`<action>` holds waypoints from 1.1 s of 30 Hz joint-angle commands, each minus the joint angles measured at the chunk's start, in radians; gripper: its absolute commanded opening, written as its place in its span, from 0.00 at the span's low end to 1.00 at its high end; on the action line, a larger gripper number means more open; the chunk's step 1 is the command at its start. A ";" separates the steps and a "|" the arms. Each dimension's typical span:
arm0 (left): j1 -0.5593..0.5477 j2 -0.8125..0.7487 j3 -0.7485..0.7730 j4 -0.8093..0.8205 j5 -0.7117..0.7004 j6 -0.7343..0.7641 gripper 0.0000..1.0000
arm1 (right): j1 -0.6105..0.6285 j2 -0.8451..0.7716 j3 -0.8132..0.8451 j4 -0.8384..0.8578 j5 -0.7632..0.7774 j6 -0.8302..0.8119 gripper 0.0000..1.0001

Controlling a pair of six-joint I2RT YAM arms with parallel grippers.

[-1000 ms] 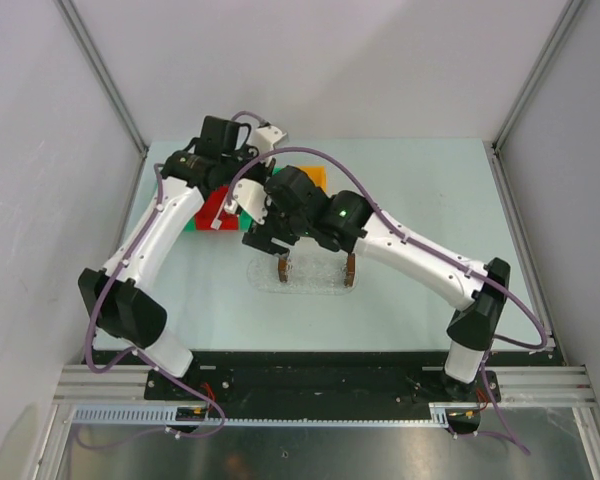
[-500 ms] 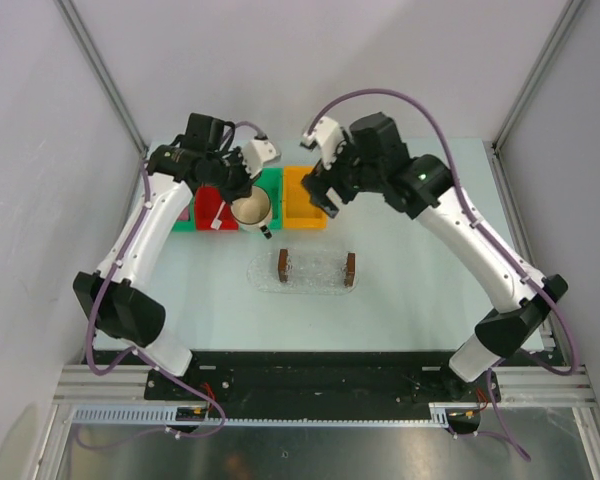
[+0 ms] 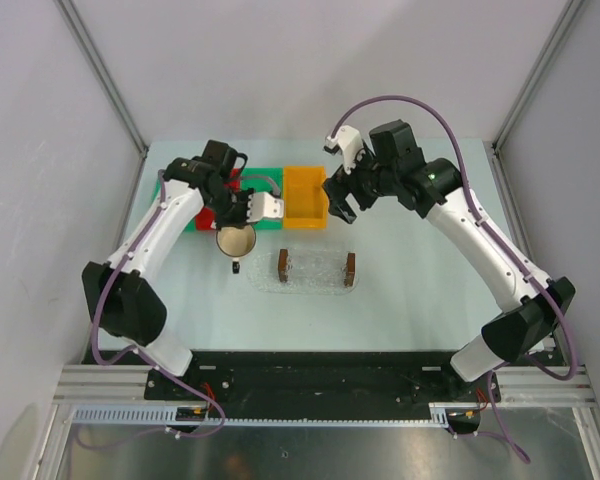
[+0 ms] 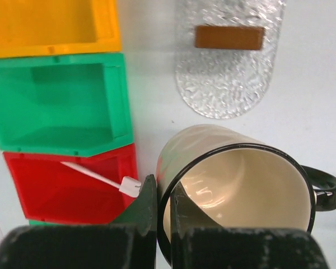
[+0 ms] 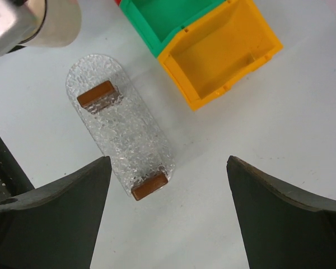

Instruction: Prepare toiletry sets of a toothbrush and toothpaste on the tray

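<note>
Clamping left gripper (image 4: 162, 189) on rim of a mug (image 4: 235, 185) above pale tabletop (image 3: 430, 290), grey walls (image 3: 330, 70) around; showing toothbrush (image 4: 98, 176) in red bin (image 4: 50, 196) alongside, tray (image 3: 317, 270) at centre table; holding right gripper (image 3: 338, 205) spread wide, empty, by orange bin (image 3: 290, 200).

- mug (image 4: 241, 185): glossy enamel-like finish, cream with a shiny black rim.
- tray (image 5: 123, 129): clear plastic, rough pebbled surface; its brown blocks look matt.
- red bin (image 4: 73, 196), green bin (image 4: 56, 101), orange bin (image 4: 50, 25): smooth glossy plastic.
- toothbrush (image 4: 92, 175): smooth white plastic.
- counter (image 5: 302, 129): pale, matt, smooth.
</note>
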 commanded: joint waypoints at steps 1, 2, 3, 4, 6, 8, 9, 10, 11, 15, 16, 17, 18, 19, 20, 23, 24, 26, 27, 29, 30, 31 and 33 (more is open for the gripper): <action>-0.008 -0.014 -0.024 -0.019 0.109 0.253 0.00 | -0.028 -0.046 -0.027 0.041 -0.039 0.018 0.89; -0.008 -0.009 -0.027 -0.019 0.114 0.269 0.00 | -0.037 -0.046 -0.038 0.041 -0.044 0.021 0.89; -0.008 -0.003 -0.029 -0.021 0.126 0.286 0.00 | -0.040 -0.048 -0.043 0.044 -0.046 0.022 0.89; -0.008 0.005 -0.038 -0.021 0.134 0.322 0.00 | -0.045 -0.049 -0.049 0.049 -0.050 0.022 0.89; -0.008 0.013 -0.047 -0.019 0.160 0.358 0.00 | -0.055 -0.051 -0.064 0.052 -0.055 0.025 0.89; -0.008 0.034 -0.060 -0.019 0.175 0.402 0.00 | -0.060 -0.045 -0.070 0.053 -0.052 0.027 0.89; -0.008 0.045 -0.064 -0.019 0.180 0.427 0.00 | -0.063 -0.040 -0.072 0.053 -0.050 0.027 0.89; -0.008 0.054 -0.064 -0.019 0.181 0.435 0.00 | -0.065 -0.035 -0.070 0.050 -0.047 0.025 0.89; -0.008 0.078 -0.063 -0.019 0.181 0.444 0.00 | -0.065 -0.031 -0.069 0.047 -0.044 0.025 0.89; -0.008 0.129 -0.057 -0.021 0.181 0.520 0.00 | -0.072 -0.012 -0.053 0.038 -0.030 0.018 0.89; -0.008 0.140 -0.054 -0.021 0.183 0.528 0.00 | -0.072 -0.008 -0.043 0.030 -0.026 0.016 0.89; -0.010 0.151 -0.049 -0.021 0.183 0.536 0.00 | -0.074 0.000 -0.038 0.026 -0.027 0.016 0.89; -0.011 0.173 -0.037 -0.021 0.183 0.538 0.00 | -0.075 0.008 -0.035 0.023 -0.027 0.016 0.88; -0.011 0.183 -0.032 -0.024 0.183 0.541 0.00 | -0.075 0.012 -0.034 0.017 -0.027 0.015 0.88; -0.011 0.190 -0.030 -0.024 0.184 0.547 0.00 | -0.077 0.015 -0.034 0.015 -0.027 0.013 0.88; -0.013 0.216 -0.030 -0.033 0.190 0.573 0.00 | -0.077 0.028 -0.032 0.007 -0.027 0.005 0.89; -0.013 0.220 -0.030 -0.037 0.191 0.579 0.00 | -0.077 0.035 -0.030 0.007 -0.030 0.004 0.89; -0.013 0.227 -0.030 -0.039 0.197 0.596 0.00 | -0.077 0.043 -0.027 0.004 -0.032 0.001 0.89; -0.013 0.236 -0.029 -0.041 0.198 0.602 0.00 | -0.077 0.049 -0.026 0.003 -0.032 0.001 0.88; -0.013 0.243 -0.021 -0.045 0.209 0.614 0.00 | -0.077 0.057 -0.026 0.001 -0.032 -0.002 0.88; -0.013 0.253 -0.017 -0.048 0.214 0.616 0.00 | -0.077 0.060 -0.026 0.001 -0.032 -0.004 0.88; -0.013 0.259 -0.014 -0.051 0.217 0.616 0.00 | -0.077 0.066 -0.026 0.001 -0.030 -0.005 0.88; -0.013 0.267 -0.004 -0.059 0.227 0.625 0.00 | -0.077 0.067 -0.029 0.000 -0.030 -0.007 0.88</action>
